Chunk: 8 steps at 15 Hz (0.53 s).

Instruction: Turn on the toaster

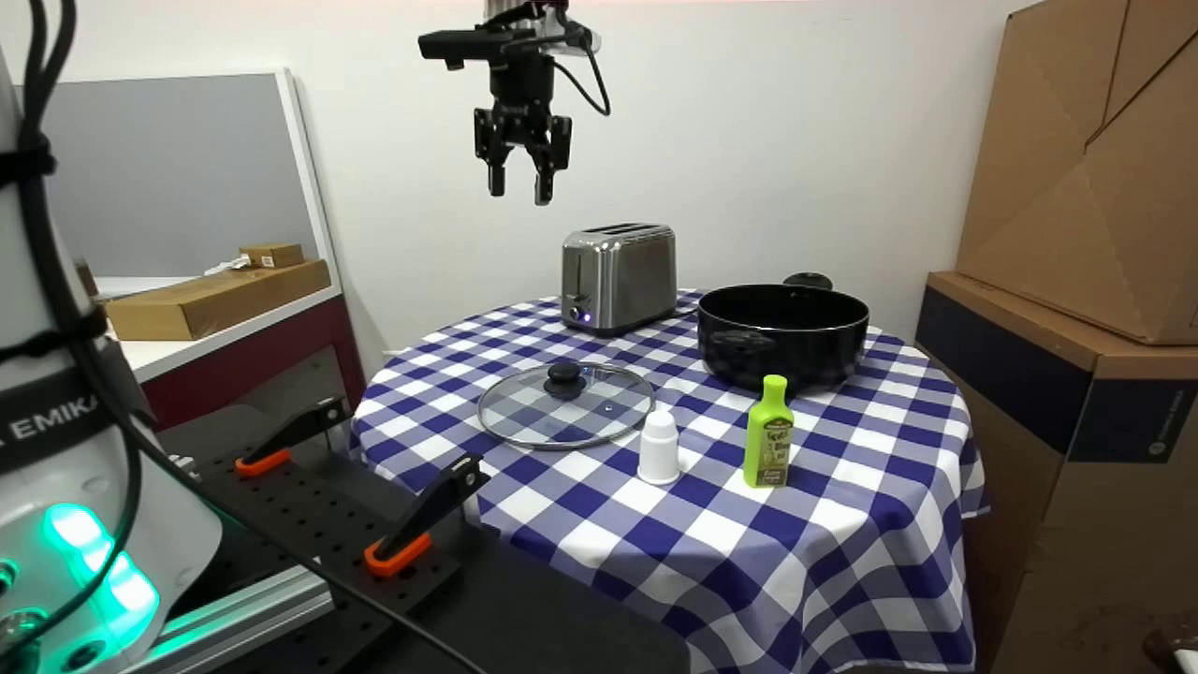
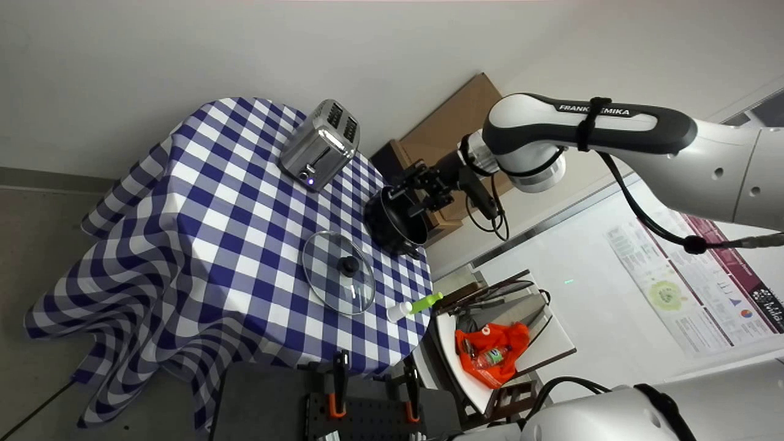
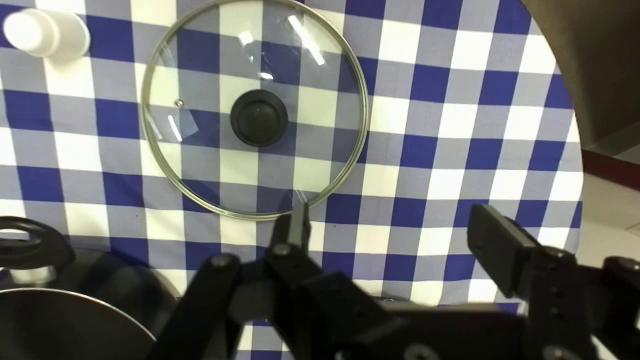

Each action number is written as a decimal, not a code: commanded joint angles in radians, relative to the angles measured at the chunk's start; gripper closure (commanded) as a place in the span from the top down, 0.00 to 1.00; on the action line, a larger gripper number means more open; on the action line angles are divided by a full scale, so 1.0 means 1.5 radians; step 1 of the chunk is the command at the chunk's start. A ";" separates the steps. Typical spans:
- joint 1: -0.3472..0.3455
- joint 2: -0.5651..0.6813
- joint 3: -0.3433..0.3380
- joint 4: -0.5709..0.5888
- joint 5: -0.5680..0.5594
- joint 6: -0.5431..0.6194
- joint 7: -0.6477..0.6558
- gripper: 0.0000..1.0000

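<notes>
Beside the wide round black pot [image 1: 784, 348], a boxy brushed-silver metal toaster [image 1: 619, 279]; higher than both, a black two-fingered claw [image 1: 520, 187], released

Near the pot, yet apart from it, the toaster stands upright on the round surface [image 1: 880, 440], which is draped in a blue-and-white checked cloth [image 1: 866, 599]. Low on the toaster's narrow end glows a small violet-blue light [image 1: 584, 316], visible in both exterior views. The claw hangs pointing downward, well apart from the pot and off to one side of it, its fingers [image 3: 492, 250] spread wide. Near the pot, too, a round, black-knobbed, metal-rimmed clear-glass lid [image 3: 258, 116] lies flat, knob upward. Also by the pot stand a bright green bottle [image 1: 769, 438] with a printed label and a small white stepped cylinder [image 1: 659, 451], both upright and clear of its wall.
</notes>
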 commanded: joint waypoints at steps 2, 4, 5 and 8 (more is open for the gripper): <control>-0.002 -0.074 -0.024 -0.025 -0.051 -0.064 0.022 1.00; -0.002 -0.080 -0.031 -0.017 -0.062 -0.086 0.017 1.00; -0.002 -0.082 -0.033 -0.014 -0.070 -0.097 0.017 1.00; 0.001 -0.082 -0.035 -0.006 -0.072 -0.117 0.009 1.00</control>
